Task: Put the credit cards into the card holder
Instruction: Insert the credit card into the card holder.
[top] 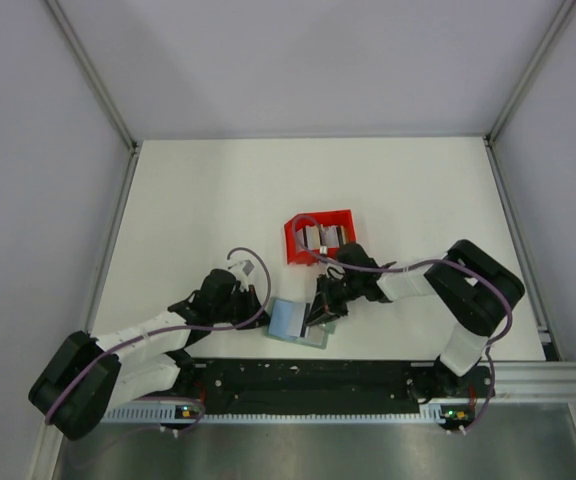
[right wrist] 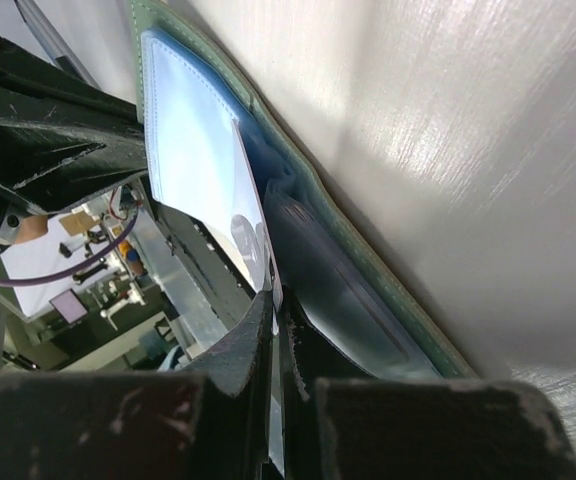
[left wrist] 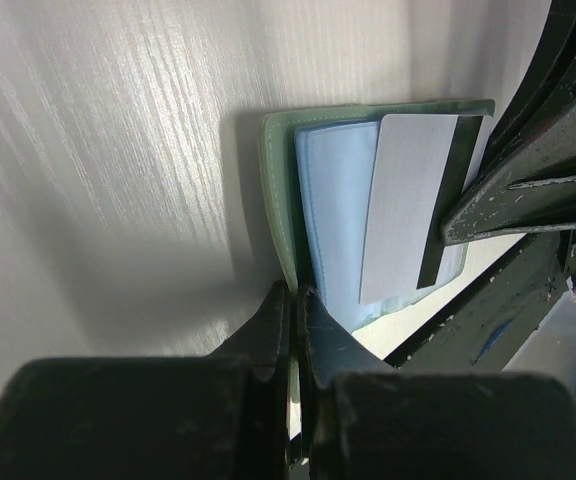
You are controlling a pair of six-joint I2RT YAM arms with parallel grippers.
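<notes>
Both pinch tight: left fingers (left wrist: 290, 312) on the card holder (left wrist: 330, 210), right fingers (right wrist: 271, 325) on a dark-striped whitish card (left wrist: 408, 200)

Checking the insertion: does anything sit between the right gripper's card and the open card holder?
Nothing visible does. The white card in the right gripper lies against the card holder's blue inside; the left gripper pinches the holder's edge, beside the card.

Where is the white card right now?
In the left wrist view the white card lies across the blue inside of the open card holder, pinched by the right gripper, at the near edge of the table.
</notes>
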